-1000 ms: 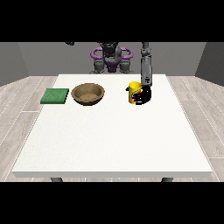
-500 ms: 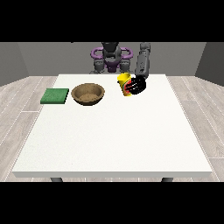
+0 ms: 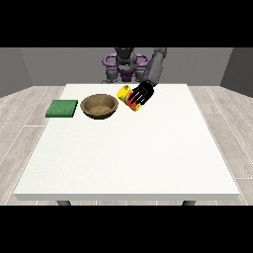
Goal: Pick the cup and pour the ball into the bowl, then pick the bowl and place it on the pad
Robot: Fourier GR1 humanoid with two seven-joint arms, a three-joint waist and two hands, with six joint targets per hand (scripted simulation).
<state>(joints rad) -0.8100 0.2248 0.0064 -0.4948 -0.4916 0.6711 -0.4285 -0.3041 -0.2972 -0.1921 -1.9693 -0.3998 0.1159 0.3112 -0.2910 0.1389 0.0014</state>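
Yellow cup [image 3: 129, 97] tilted toward bowl [image 3: 100, 105], fingers of hand at view's right [image 3: 141, 95] wrapped round it. I read this as pour starting. Green pad [image 3: 62, 108] left of bowl.

torso [image 3: 123, 64]: dark grey, narrow, small at the view's top
hip rings [image 3: 109, 60]: purple, one each side of the torso
arm [image 3: 155, 69]: grey, smooth rounded segments
hand at the view's right [image 3: 142, 93]: black, slim black fingers
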